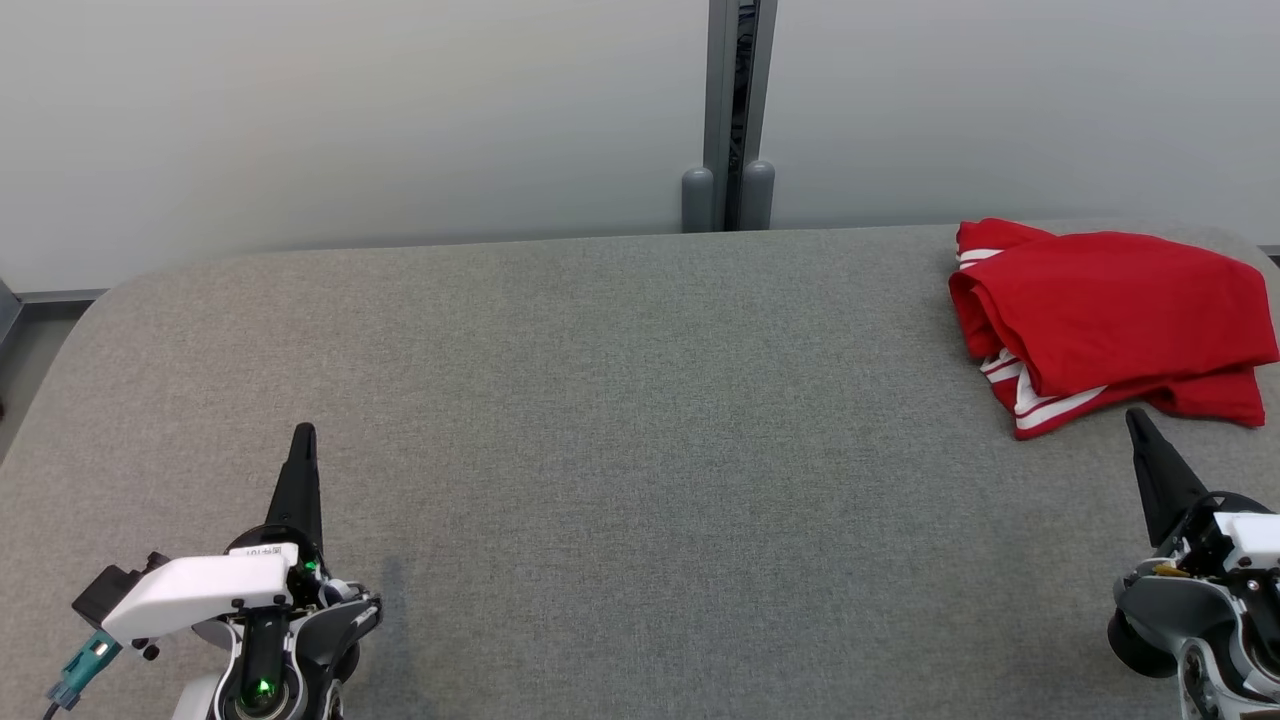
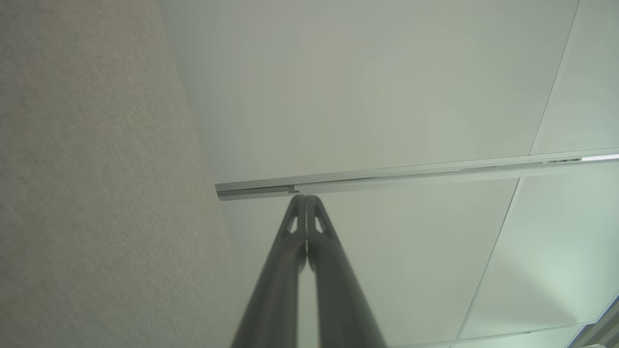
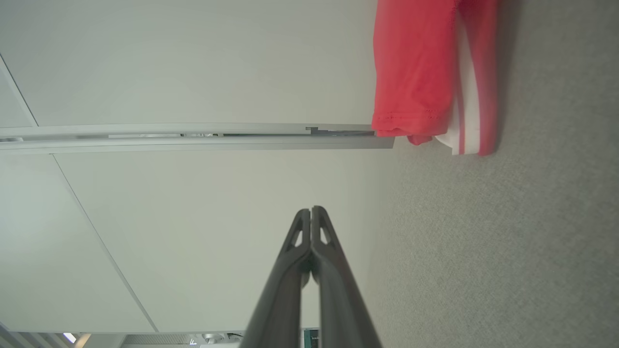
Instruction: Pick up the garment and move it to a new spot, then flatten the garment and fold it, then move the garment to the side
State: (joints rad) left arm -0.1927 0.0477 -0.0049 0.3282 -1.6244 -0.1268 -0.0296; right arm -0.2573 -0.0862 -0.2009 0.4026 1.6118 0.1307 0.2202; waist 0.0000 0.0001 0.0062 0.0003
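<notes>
Far right on table (image 1: 560, 450): folded garment (image 1: 1110, 320), long axis crosswise.

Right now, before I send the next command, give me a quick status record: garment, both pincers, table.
garment: red with white stripes, loosely folded, far right of table
left pincer: shut, empty, near left, over table
right pincer: shut, empty, just short of garment, not touching
table: grey, fabric-covered

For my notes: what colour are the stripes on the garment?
White stripes on the red garment; head view shows them best.
</notes>
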